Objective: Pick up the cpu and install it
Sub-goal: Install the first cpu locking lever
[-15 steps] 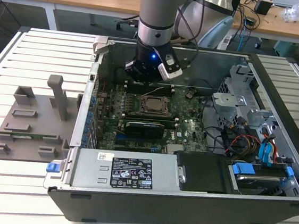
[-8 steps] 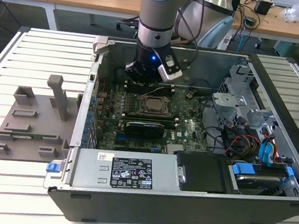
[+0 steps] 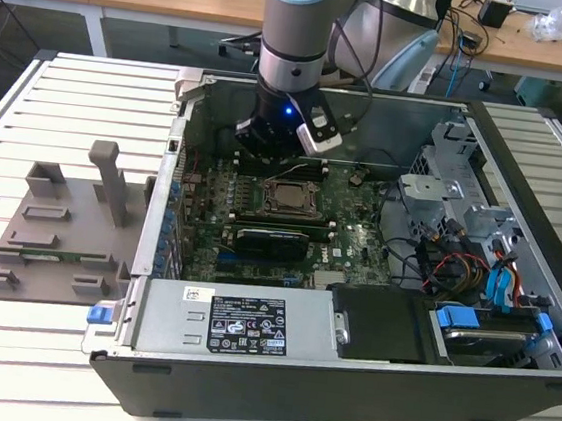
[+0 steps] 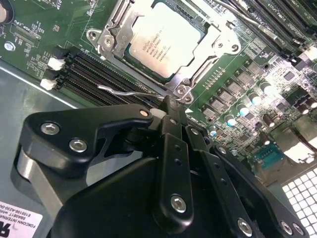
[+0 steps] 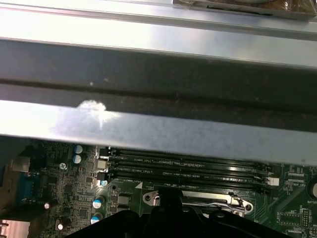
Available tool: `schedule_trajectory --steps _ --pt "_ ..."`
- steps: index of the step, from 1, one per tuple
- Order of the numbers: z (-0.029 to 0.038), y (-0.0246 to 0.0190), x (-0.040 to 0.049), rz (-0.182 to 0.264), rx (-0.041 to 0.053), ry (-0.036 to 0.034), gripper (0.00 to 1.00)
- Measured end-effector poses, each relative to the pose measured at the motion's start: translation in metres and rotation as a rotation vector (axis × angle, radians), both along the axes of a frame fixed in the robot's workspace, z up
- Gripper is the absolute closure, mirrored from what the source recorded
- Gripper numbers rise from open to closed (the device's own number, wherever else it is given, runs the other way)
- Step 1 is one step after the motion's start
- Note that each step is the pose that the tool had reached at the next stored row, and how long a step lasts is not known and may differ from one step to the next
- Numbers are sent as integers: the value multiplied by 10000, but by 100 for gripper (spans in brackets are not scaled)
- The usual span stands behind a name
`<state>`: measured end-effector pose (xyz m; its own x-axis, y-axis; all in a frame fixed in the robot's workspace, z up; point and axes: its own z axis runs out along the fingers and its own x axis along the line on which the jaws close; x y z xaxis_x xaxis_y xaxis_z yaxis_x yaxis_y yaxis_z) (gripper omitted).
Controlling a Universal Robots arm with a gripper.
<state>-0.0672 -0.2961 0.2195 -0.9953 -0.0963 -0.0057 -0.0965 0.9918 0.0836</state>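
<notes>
Claw [image 4: 171, 106] hanging low inside the open computer case [image 3: 504, 385], fingers drawn together and holding nothing, tips poised at the socket's wire lever [image 4: 126, 91]; cpu [image 4: 166, 37] sitting silver-topped in the motherboard socket frame [image 4: 111, 34], beside the dark memory slots [image 4: 94, 74]; case resting on the slatted desk [image 3: 45, 347], near a grey fixture [image 3: 58, 227].
</notes>
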Motion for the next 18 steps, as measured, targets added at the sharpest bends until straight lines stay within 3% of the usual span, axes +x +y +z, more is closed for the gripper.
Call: schedule_trajectory --steps 18 --pt "-61 0 8 0 -1 0 89"
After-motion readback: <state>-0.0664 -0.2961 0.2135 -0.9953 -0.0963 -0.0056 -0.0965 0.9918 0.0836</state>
